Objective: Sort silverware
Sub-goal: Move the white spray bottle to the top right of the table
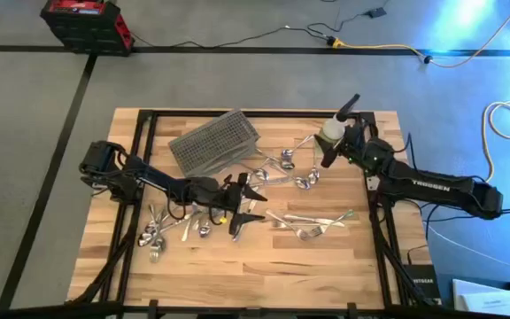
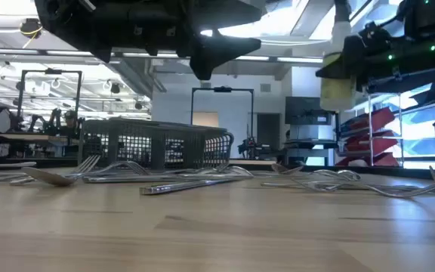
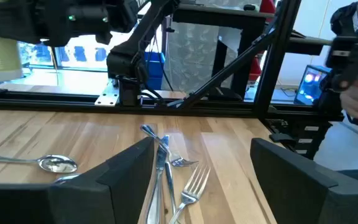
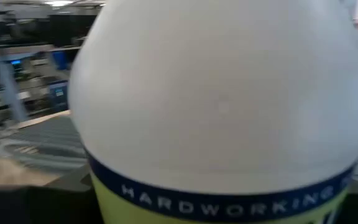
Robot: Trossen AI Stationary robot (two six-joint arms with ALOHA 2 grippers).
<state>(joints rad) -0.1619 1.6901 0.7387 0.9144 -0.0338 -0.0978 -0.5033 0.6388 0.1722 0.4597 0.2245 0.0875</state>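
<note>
While the right pincer (image 1: 328, 142) grips a bottle (image 1: 331, 130), silverware (image 1: 304, 223) lies scattered.

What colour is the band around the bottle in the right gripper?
Dark blue with white lettering on the bottle, clearest in the right wrist view.

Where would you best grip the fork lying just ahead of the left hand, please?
At its narrow neck, from straight above: the fork lies flat on the table, tines pointing away, ahead of the open left hand. The right hand holds a bottle aloft.

Gray floor (image 1: 237, 80), red toolbox (image 1: 85, 19)
</note>
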